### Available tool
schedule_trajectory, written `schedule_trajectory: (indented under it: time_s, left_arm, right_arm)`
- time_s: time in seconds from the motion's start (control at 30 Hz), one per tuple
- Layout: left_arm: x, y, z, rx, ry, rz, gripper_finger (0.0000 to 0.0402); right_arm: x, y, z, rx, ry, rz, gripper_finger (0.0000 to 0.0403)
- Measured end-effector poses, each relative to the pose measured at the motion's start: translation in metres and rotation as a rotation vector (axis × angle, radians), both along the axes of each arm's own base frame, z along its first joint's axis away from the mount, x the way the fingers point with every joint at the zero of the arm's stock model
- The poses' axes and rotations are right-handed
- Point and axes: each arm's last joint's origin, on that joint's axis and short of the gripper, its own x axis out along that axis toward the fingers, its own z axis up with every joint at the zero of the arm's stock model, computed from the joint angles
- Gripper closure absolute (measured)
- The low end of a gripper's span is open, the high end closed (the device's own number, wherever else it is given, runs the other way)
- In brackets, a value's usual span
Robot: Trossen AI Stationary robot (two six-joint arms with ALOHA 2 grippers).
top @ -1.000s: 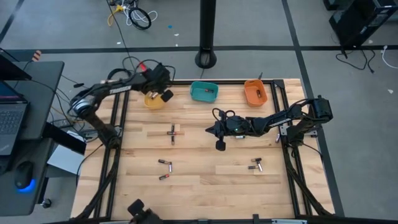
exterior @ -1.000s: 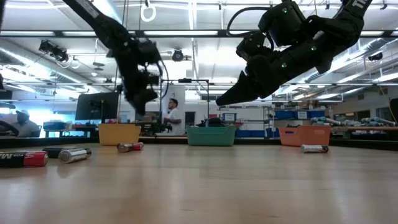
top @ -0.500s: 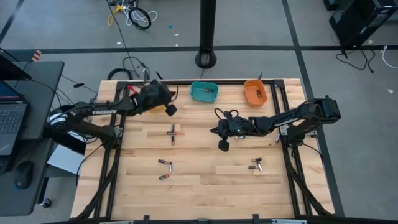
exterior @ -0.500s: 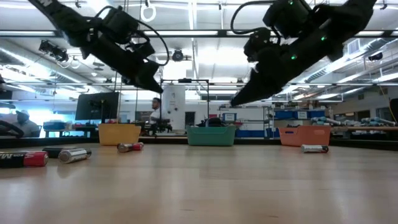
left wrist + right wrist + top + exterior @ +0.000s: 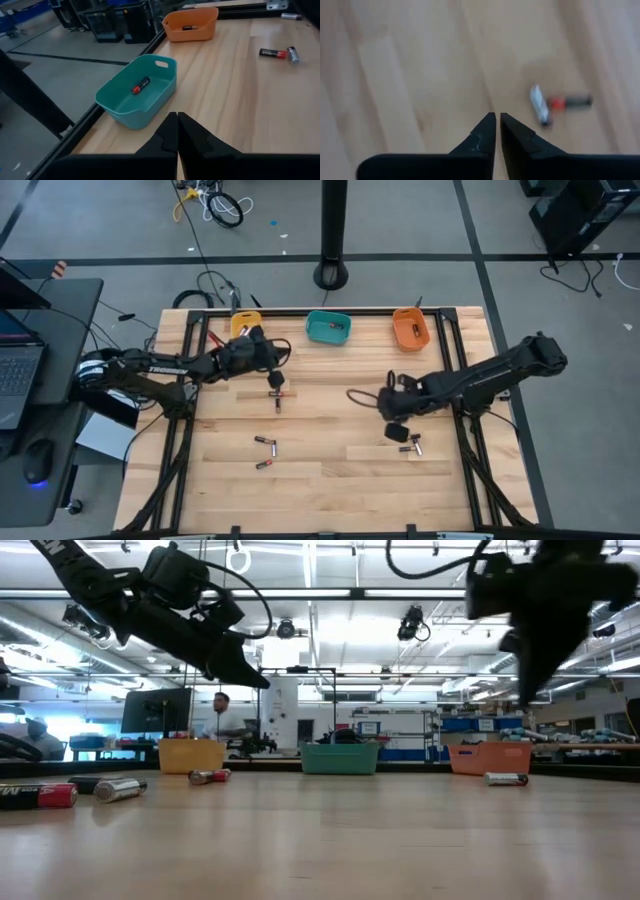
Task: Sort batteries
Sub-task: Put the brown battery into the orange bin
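Note:
Several small batteries lie on the wooden table: a crossed pair left of the middle, three near the front left, and three at the front right. My left gripper is shut and empty, just on the far side of the crossed pair and above the table. My right gripper is shut and empty, above the table just left of the front-right batteries. One battery lies in the teal bin.
Three bins stand along the far edge: yellow, teal and orange, the orange one with a battery inside. The middle of the table is bare wood. A dark frame rail runs along each side of the table.
My left gripper has gone from over the yellow bin toward the near edge and the right, to the crossed pair of batteries. My right gripper has gone from the table's middle toward the right and near edge, to the front-right batteries. No battery has moved.

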Motion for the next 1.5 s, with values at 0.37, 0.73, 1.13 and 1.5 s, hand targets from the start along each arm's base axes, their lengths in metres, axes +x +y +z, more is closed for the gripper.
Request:
schedule_trajectory:
  time_s: [0.37,0.73,1.13,1.5]
  left_arm:
    - [-0.002,-0.001,-0.003,0.031,-0.006,-0.01,0.0392]
    - [-0.002,-0.002,-0.003,0.012,-0.016,-0.003,0.0391]
    - [-0.002,-0.002,-0.004,0.004,-0.014,-0.009,0.039]
    - [-0.002,-0.002,-0.004,0.003,-0.012,-0.009,0.039]
  right_arm:
    - [-0.013,0.023,-0.03,0.137,0.179,0.056,0.0279]
    - [-0.014,0.034,-0.055,0.1,0.306,0.149,0.0243]
    - [-0.016,0.035,-0.066,0.107,0.319,0.188,0.0241]
    - [-0.027,0.034,-0.082,0.101,0.341,0.24,0.0242]
